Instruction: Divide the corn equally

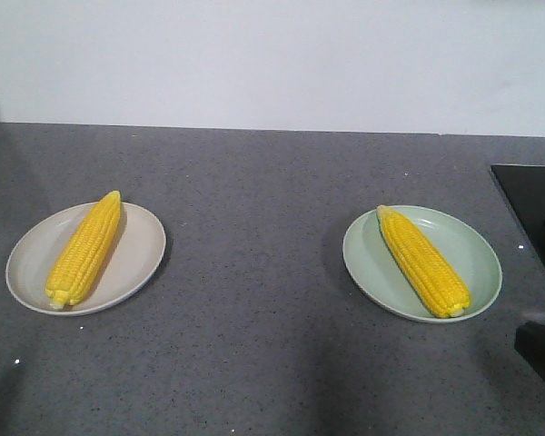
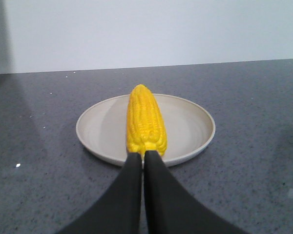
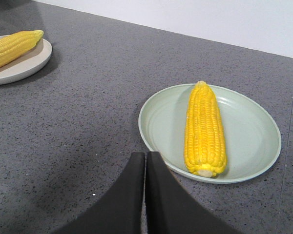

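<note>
Two cobs of corn show, one on each plate. One yellow cob (image 1: 84,248) lies on the beige plate (image 1: 136,250) at the left, the other cob (image 1: 423,261) on the pale green plate (image 1: 468,250) at the right. In the left wrist view my left gripper (image 2: 143,155) is shut and empty, its tips well short of the corn (image 2: 144,119) on the beige plate (image 2: 185,122). My right gripper (image 3: 145,156) is shut and empty just outside the near-right rim of the green plate (image 3: 249,131), right of its corn (image 3: 204,129).
A black glossy panel (image 1: 536,213) is set into the grey counter (image 1: 254,209) at the far right. A dark shape (image 1: 540,354) enters at the lower right edge. A white wall stands behind. The right wrist view also catches the beige plate (image 3: 29,63) with its corn (image 3: 12,46).
</note>
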Robot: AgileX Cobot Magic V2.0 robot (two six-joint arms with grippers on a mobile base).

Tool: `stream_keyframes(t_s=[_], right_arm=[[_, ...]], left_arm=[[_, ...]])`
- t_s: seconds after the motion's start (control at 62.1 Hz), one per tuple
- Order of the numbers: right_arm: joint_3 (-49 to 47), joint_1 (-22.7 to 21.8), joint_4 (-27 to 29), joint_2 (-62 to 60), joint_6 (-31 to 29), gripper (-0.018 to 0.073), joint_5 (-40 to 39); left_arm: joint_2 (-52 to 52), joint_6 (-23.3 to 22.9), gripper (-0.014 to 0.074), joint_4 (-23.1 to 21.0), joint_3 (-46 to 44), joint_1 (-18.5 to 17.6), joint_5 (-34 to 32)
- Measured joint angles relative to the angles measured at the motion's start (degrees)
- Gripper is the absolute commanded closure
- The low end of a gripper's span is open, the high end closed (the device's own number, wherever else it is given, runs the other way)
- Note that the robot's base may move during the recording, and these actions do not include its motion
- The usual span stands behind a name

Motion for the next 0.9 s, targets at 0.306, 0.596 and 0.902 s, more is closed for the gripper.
stream_keyframes(t_s=[0.306,0.596,0.902], right_arm=[[0.0,0.0,0.1,0.0,0.0,0.0564,0.0],[0.0,0.0,0.2,0.0,0.0,0.0564,0.0],[0.0,0.0,0.2,0.0,0.0,0.0564,0.0]], left_arm=[[-7.8,0.2,0.0603,0.7,1.7,1.7,1.8],[-7.8,0.1,0.0603,0.7,1.7,1.7,-2.1],[-7.8,-2.1,0.0603,4.6,1.7,1.7,-4.3]])
